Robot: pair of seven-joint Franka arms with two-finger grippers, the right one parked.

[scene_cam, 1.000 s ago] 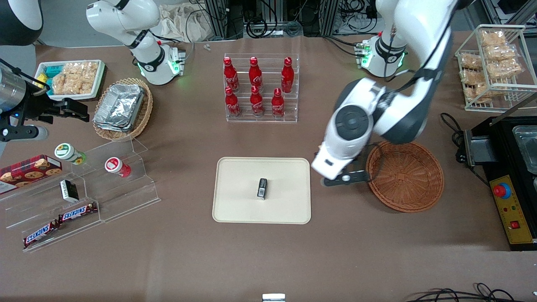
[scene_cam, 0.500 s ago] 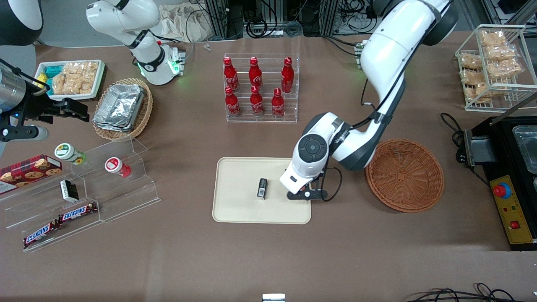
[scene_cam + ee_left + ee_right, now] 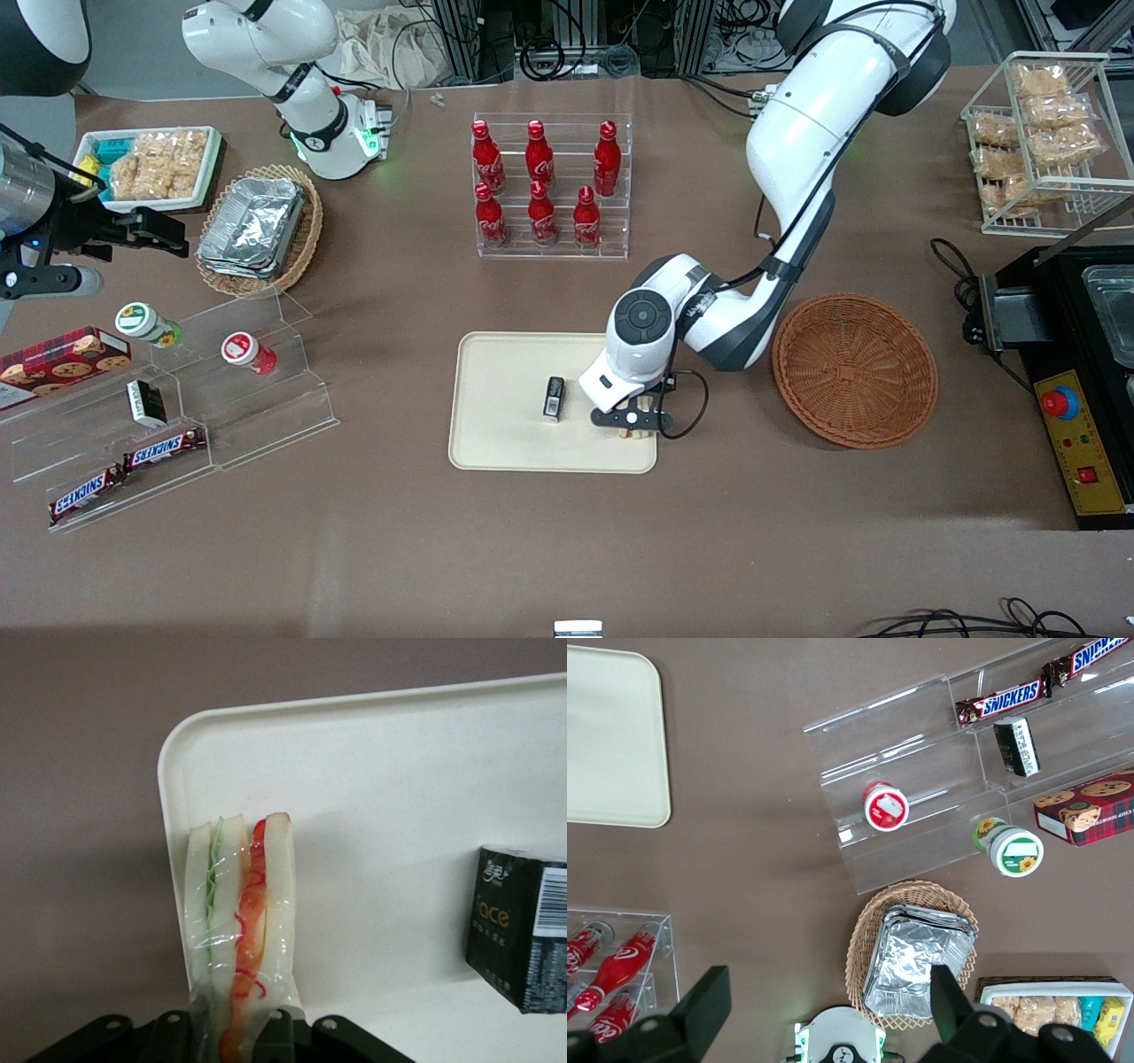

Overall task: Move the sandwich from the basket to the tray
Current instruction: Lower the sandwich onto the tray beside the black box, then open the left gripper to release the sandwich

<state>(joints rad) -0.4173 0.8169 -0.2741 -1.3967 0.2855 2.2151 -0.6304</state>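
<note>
My left gripper (image 3: 636,424) is shut on the sandwich (image 3: 241,921), a plastic-wrapped wedge of white bread with green and red-orange filling along its edge. It holds the sandwich (image 3: 640,429) over the cream tray (image 3: 505,434), at the tray's corner nearest the basket and the front camera. The tray's rounded corner also shows in the left wrist view (image 3: 177,753). The round reddish-brown wicker basket (image 3: 855,370) stands empty beside the tray, toward the working arm's end of the table.
A small black packet (image 3: 554,397) (image 3: 523,935) lies on the middle of the tray, close beside the gripper. A clear rack of red bottles (image 3: 545,188) stands farther from the camera than the tray. Clear stepped shelves (image 3: 221,399) with snacks lie toward the parked arm's end.
The left arm moved from the basket's edge over to the tray, carrying the sandwich, and came down toward the tray's near corner.
</note>
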